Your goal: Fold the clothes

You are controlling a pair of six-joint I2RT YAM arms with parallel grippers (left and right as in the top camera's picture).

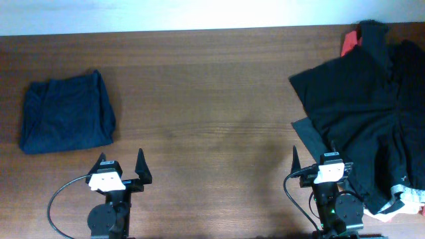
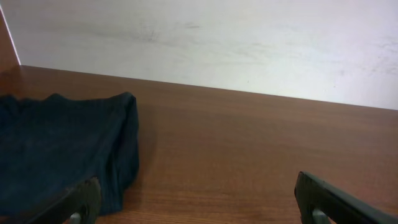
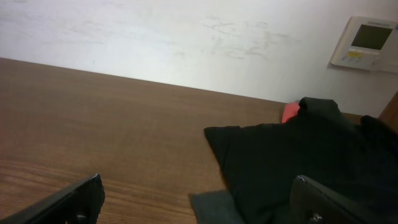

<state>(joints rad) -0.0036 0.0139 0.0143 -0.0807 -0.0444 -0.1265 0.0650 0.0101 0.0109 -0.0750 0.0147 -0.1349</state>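
Note:
A heap of black clothes [image 1: 372,113] lies at the right of the table, with a red garment [image 1: 348,44] showing at its far edge and pale trim [image 1: 406,194] near the front. It also shows in the right wrist view [image 3: 311,162]. A folded dark blue garment [image 1: 65,111] lies at the left and shows in the left wrist view [image 2: 56,155]. My left gripper [image 1: 121,162] is open and empty near the front edge, just right of the folded garment. My right gripper [image 1: 319,159] is open and empty at the heap's front left edge.
The brown wooden table [image 1: 212,99] runs to a white wall behind. A grey cloth corner [image 3: 214,208] pokes out under the black heap. A wall control panel [image 3: 367,42] shows in the right wrist view.

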